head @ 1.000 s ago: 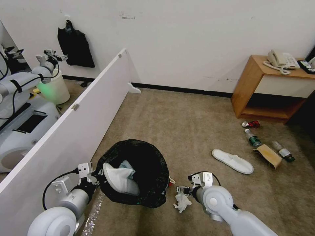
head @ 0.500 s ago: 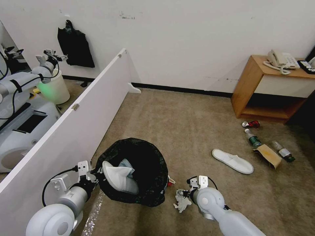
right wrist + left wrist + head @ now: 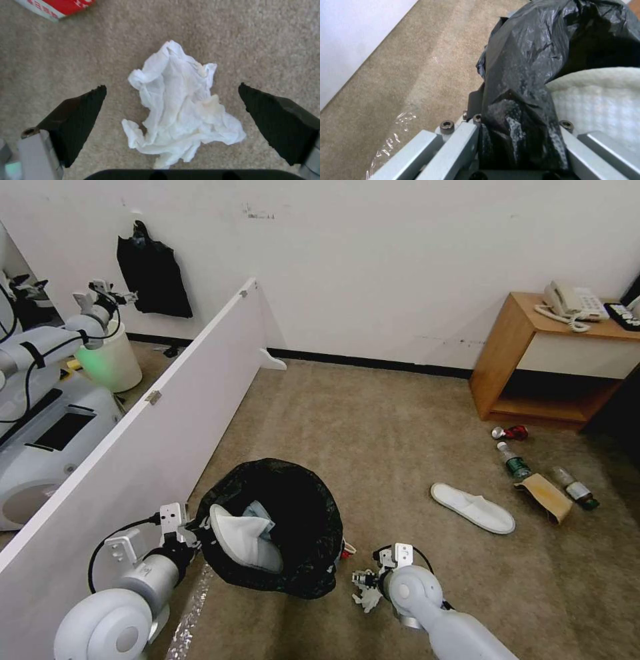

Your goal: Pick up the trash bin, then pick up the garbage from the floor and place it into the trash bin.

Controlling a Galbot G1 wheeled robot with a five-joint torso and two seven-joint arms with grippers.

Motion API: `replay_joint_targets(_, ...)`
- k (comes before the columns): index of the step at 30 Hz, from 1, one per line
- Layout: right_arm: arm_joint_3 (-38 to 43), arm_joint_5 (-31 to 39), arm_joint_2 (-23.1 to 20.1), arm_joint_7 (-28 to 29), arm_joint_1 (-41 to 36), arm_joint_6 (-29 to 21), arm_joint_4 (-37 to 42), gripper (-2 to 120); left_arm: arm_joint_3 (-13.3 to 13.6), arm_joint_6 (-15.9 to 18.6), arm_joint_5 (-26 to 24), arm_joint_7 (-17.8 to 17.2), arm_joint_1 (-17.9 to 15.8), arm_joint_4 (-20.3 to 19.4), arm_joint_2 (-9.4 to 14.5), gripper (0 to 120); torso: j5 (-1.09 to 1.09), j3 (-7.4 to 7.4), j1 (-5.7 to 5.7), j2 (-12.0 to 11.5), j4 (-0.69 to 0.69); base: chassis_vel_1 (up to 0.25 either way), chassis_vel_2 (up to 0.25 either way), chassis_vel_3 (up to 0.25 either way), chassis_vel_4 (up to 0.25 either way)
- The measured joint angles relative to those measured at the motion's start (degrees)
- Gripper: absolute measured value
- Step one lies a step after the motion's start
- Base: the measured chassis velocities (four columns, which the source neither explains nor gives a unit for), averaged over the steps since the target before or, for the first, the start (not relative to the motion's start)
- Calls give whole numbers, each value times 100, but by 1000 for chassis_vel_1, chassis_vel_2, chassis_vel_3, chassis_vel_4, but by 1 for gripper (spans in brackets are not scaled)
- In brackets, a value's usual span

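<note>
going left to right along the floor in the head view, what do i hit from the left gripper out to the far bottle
left gripper shut on the rim of the trash bin → red-white carton → tissue wad under the open right gripper → white slipper → brown paper bag → bottle

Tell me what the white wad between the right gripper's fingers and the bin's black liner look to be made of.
White wad: likely thin tissue paper, matte, with soft crumpled folds. Black liner: looks like thin plastic film, glossy, with sharp crinkles catching highlights where the left gripper clamps it.
</note>
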Motion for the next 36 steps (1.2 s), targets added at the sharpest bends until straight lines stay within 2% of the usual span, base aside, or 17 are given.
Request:
replay_joint_targets(17,180,-424,256,-237,-58,47,-475,100,-21,-3,36,-1,32,10,-50,3,1,-1,0,1,3,0,0,0,0)
replay_joint_targets(31,568,-603,-131,-313,-351,85,-406,100,24,-32,173,28,83,-29,-186,3,0,-1,0,1,0,0,0,0,0)
replay_joint_targets(36,609,-665,-142,-336,-404,85,-401,100,8,-44,188,37,123,-61,-195,3,0,-1,0,1,0,0,0,0,0)
